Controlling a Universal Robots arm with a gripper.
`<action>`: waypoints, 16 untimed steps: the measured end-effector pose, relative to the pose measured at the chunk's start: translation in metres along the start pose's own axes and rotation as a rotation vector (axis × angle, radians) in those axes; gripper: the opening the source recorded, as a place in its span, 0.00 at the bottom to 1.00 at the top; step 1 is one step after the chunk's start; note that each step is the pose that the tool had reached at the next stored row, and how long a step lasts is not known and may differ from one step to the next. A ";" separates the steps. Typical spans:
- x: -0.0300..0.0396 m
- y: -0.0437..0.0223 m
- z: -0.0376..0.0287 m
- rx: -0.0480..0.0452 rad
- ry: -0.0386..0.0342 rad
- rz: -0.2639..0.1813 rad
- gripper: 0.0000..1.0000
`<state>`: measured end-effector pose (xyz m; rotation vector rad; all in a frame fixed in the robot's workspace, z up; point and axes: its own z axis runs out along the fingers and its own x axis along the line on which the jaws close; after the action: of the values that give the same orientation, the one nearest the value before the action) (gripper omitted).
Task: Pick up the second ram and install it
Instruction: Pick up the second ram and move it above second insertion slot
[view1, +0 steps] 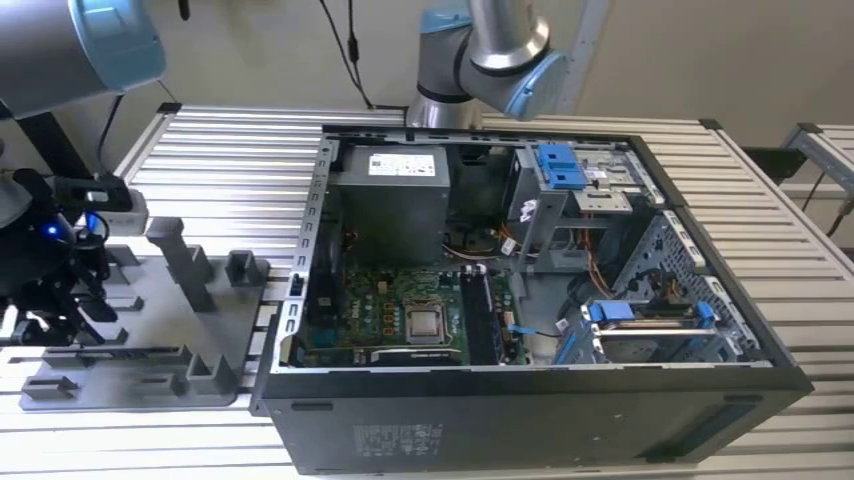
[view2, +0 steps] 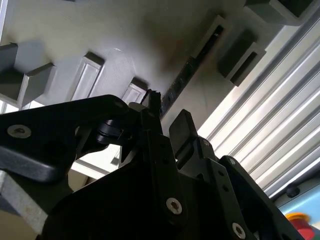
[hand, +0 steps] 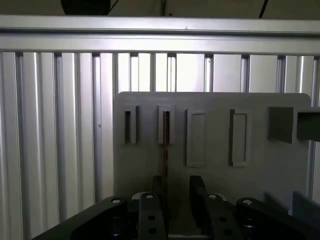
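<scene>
The gripper (hand: 176, 183) hangs low over the grey moulded tray (hand: 295, 170), its two dark fingers (hand: 198, 191) apart with a clear gap between them and clamped on nothing. The second ram (hand: 165, 145) stands on its thin edge in one of the tray's narrow slots, a long dark strip running across the tray's flat face towards the gripper. Its near end reaches into the gap between the fingers and sits close beside one of them; whether it touches that finger I cannot tell. In the second wrist view the ram (view2: 187, 70) runs slantwise along the tray's pale surface, ending just at the fingertips (view2: 183, 121). The tray rests on the slatted metal table (view1: 227, 160), with upright posts (view1: 174, 250) rising from it. Just beside the tray, on the exterior view's right, stands the open computer case (view1: 534, 430), with its green motherboard (view1: 380, 300) and the square silver processor chip (view1: 427, 322) showing inside.
</scene>
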<state>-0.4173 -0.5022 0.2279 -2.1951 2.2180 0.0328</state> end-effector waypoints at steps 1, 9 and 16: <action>0.0001 0.0001 0.0015 -0.0001 0.0001 0.000 0.36; 0.0009 0.0017 0.0116 0.0016 0.0001 -0.002 0.36; 0.0019 0.0027 0.0189 0.0054 0.0000 -0.008 0.36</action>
<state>-0.4200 -0.5035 0.2089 -2.2008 2.2068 0.0267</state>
